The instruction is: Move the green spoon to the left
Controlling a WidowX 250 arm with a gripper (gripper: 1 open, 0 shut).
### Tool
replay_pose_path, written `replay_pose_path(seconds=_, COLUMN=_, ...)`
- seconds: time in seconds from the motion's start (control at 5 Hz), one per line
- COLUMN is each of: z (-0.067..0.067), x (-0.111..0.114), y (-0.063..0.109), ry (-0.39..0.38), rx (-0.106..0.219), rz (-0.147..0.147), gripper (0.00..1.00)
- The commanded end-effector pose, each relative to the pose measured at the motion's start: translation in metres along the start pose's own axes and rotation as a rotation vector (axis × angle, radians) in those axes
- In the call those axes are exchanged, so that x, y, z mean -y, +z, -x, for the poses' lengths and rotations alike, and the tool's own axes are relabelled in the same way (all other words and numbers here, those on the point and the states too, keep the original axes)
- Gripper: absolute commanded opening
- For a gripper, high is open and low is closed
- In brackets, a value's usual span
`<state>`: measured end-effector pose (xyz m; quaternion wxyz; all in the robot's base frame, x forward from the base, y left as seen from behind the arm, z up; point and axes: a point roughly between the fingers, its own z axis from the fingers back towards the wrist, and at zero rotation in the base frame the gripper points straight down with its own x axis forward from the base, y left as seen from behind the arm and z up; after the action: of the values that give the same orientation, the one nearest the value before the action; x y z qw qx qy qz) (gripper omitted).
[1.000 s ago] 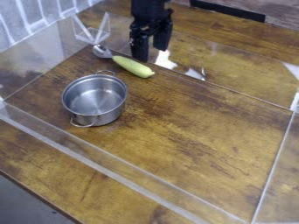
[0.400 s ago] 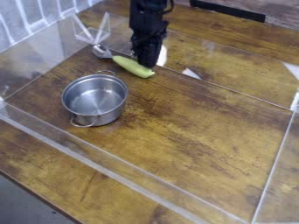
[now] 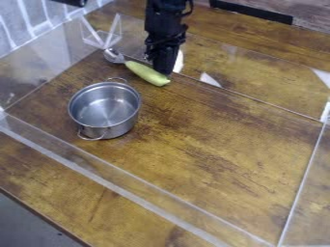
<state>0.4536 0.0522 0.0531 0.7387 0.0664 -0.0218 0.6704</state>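
The green spoon (image 3: 145,72) lies on the wooden table at the back, left of centre. Its yellow-green handle slants down to the right and its silver bowl (image 3: 114,56) points to the back left. My black gripper (image 3: 160,67) points straight down onto the middle-right part of the handle. Its fingers are closed together at the back edge of the handle and hide that part of it. The spoon rests on the table.
A round steel pot (image 3: 104,107) stands in front of the spoon to the left, its rim close to the handle. Clear plastic walls (image 3: 154,198) fence the wooden table (image 3: 219,135) at the front, left and right.
The gripper has sunk slightly onto the spoon's handle and its fingers have gone from wide apart to closed together. The spoon and pot have not moved.
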Motion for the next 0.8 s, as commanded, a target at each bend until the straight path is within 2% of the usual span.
replay_pose_path(seconds=0.0, z=-0.008, x=0.002, y=0.037, ry=0.061, rx=0.014, rz=0.055, gripper=0.00)
replay_pose_path(seconds=0.2, z=-0.015, x=0.000, y=0.050, ry=0.069, rx=0.032, rz=0.056, gripper=0.00)
replay_pose_path(seconds=0.6, z=-0.048, x=-0.024, y=0.079, ry=0.134, rx=0.091, rz=0.053, gripper=0.00)
